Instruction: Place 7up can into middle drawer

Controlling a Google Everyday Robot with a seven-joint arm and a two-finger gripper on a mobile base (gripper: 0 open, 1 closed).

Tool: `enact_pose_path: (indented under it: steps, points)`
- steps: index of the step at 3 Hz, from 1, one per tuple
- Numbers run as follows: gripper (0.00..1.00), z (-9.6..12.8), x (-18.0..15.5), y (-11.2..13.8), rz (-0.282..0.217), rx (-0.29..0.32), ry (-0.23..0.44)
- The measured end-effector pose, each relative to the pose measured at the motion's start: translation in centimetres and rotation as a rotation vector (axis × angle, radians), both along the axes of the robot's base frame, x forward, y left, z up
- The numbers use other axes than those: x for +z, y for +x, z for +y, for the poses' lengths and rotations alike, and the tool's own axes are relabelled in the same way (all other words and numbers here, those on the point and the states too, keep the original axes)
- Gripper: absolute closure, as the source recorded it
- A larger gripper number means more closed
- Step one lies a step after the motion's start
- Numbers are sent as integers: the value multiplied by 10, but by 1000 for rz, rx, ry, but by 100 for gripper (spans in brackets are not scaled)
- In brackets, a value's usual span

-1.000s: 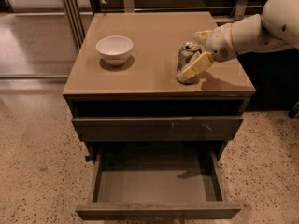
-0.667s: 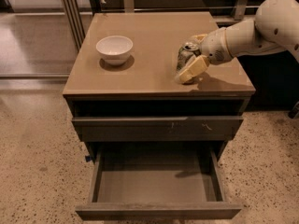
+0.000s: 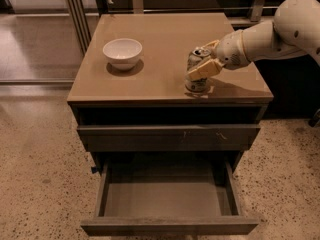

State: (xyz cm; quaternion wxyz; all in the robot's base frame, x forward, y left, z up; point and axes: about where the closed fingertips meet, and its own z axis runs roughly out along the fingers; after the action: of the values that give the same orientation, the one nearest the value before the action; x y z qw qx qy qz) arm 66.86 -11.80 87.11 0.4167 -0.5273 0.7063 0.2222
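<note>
The 7up can [image 3: 198, 84] stands upright on the right side of the cabinet top [image 3: 165, 31]. Its silver top shows; its sides are partly hidden. My gripper [image 3: 199, 61] reaches in from the right and is closing around the can, with one tan finger [image 3: 204, 69] across its front and the other behind its top. The middle drawer [image 3: 170, 226] is pulled out wide open at the bottom front. Its grey inside is bare.
A white bowl [image 3: 122, 52] stands on the left of the cabinet top. A shut drawer front with pale scratch marks [image 3: 170, 136] sits above the open drawer. Speckled floor lies around the cabinet, with metal railings behind it.
My gripper and forearm have shifted slightly left at the can. The can still stands at the same spot on the top. The drawer has not moved.
</note>
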Motion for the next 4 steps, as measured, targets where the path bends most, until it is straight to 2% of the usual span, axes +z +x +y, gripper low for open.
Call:
enact_pose_path:
  steps: [1,2,3,4]
  points:
    - [65,0,0,0,0,0,0]
    - [88,8,12,-16,-2,68,-13]
    - [100,21,40,-56,-16,206,-44]
    - [100,27,66,-113,0,334,-70]
